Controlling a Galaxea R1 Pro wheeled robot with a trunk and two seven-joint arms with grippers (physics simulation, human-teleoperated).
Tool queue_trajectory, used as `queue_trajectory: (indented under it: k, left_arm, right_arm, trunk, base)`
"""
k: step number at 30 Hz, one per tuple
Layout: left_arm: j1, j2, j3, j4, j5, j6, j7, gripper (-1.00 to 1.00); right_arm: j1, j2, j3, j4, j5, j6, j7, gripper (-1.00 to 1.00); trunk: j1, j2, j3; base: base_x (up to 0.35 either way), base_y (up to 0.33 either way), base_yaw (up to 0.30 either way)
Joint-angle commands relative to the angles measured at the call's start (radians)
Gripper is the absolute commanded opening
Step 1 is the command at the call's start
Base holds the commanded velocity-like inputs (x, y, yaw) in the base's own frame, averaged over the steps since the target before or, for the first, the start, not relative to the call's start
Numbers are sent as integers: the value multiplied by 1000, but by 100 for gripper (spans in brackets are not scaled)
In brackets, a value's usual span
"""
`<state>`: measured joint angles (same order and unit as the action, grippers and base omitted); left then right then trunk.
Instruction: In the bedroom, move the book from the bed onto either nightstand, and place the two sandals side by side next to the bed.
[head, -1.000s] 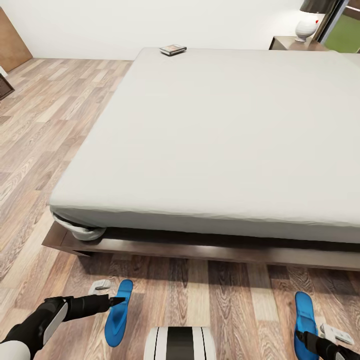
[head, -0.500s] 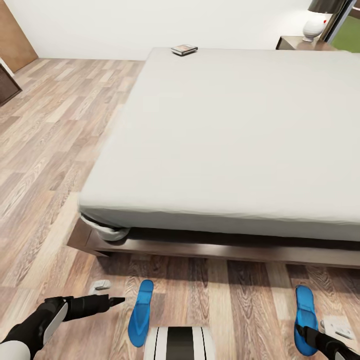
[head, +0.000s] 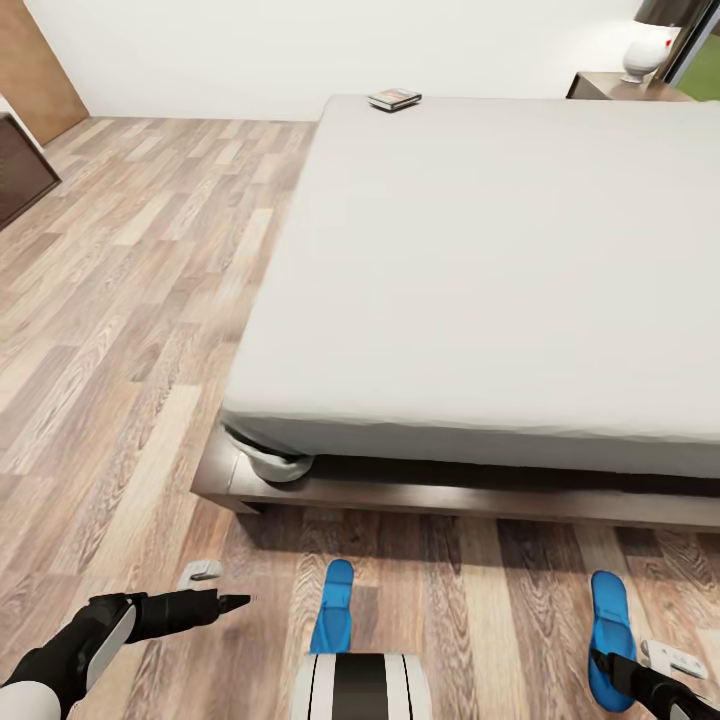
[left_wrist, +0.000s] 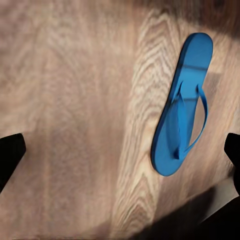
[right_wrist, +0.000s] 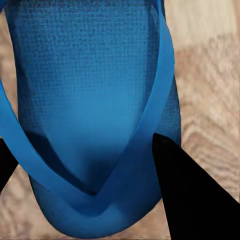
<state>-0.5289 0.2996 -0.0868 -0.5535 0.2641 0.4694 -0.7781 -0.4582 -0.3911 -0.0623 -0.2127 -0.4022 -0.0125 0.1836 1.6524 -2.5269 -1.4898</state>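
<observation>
The book (head: 394, 99) lies at the far corner of the bed (head: 500, 260), on the pale mattress near the wall; the nightstand (head: 625, 88) stands just beyond the bed's far right corner with a white lamp (head: 645, 64) on it, so that part of the task looks untouched.

At the foot of the bed there are two blue sandals, well apart: the left sandal (head: 333, 607) lies on the wood-plank floor near the middle, partly hidden behind the robot's trunk (head: 360, 686), and the right sandal (head: 610, 640) is held off the floor in the right gripper; both point roughly away from the bed frame, but they are not side by side — that step is not yet done.

The left gripper (head: 238, 601) hangs over bare floor beside the left sandal, not touching it; in the left wrist view its fingers (left_wrist: 10, 155) sit wide apart with the sandal (left_wrist: 182, 107) lying free between them and off to one side. The right gripper (head: 610, 665) is at the toe end of the right sandal; in its wrist view the dark fingertips (right_wrist: 192, 195) flank the thong strap (right_wrist: 150, 125) close up, holding the sandal.

Judging from this, both halves of the task remain: bring one sandal to the other, then fetch the book.
</observation>
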Motion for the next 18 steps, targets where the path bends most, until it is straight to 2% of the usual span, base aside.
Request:
queue_trajectory:
  k: [1, 18]
  left_arm:
    - [0, 1, -5, 0, 10, 8, 2, 100]
    - [0, 0, -7, 0, 10, 8, 2, 100]
  right_arm:
    - [0, 0, -7, 1, -3, -1, 7, -100]
    - [0, 0, -7, 1, -3, -1, 7, -100]
  trunk:
    - [0, 0, -1]
    - [0, 0, -1]
  base:
    - [0, 325, 0]
    - [0, 325, 0]
